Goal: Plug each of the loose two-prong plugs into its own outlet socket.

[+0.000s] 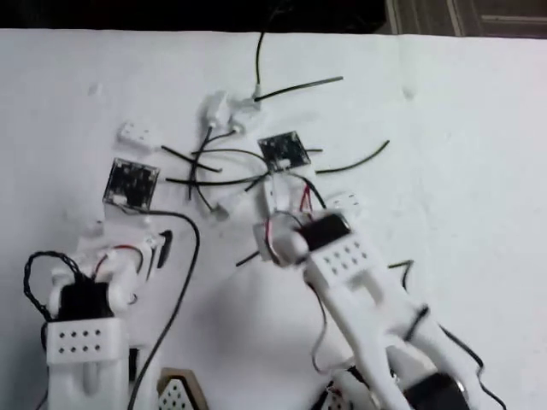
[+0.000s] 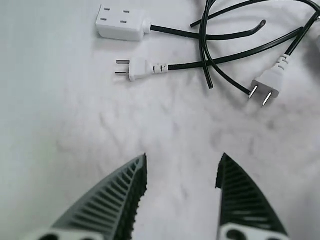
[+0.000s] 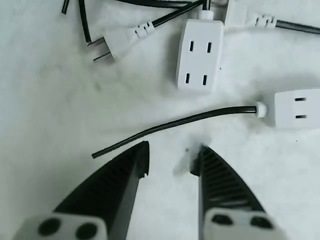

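Plug [image 2: 135,69] lying unplugged near outlet socket [image 2: 122,22] on white bench [image 2: 50,125], left tool [image 2: 183,165] released and empty, right tool [image 3: 174,150] released too, right by black cord [image 3: 175,122]

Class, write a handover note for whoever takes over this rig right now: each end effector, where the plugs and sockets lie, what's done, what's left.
Left end effector: open, empty, over bare table.
Right end effector: open, empty, by a socket's cord.
Left wrist view: small plug and larger plug lie loose near a white socket.
Right wrist view: bare-pronged plug lies loose beside a four-slot socket.
Done: no plug seen seated. Left: all of them.
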You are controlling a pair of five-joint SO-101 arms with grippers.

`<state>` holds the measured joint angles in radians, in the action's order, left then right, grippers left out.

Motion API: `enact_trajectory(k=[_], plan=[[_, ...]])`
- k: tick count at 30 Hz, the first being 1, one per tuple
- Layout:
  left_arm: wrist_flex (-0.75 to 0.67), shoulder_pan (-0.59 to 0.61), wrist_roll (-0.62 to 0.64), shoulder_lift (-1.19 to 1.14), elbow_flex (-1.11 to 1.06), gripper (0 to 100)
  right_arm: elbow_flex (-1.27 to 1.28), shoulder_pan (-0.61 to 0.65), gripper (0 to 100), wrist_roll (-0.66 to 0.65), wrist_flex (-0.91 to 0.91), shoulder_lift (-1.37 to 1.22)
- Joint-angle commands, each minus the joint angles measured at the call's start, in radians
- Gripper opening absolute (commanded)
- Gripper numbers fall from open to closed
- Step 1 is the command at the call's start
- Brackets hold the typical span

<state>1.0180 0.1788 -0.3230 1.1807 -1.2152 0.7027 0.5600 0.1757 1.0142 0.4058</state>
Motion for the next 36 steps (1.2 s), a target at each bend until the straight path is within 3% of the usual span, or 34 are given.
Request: enact_trajectory(k=[1,12,21,36], plan=[[-0.086,0.012,0.009,0.087,-0.087,23,-0.137,0.010,13.8,0.055,0.002,-0.124],[-0.126,0.012,0.006,0.194,-0.210,23,-0.519,0.076,13.8,0.181,0.007,-0.545],[-0.120,0.012,0.005,0.194,-0.210,23,-0.775,0.084,13.8,0.210,0.007,-0.828],[-0.124,0.013,0.003,0.196,-0.226,23,-0.961,0.101,13.8,0.210,0.008,-1.026]])
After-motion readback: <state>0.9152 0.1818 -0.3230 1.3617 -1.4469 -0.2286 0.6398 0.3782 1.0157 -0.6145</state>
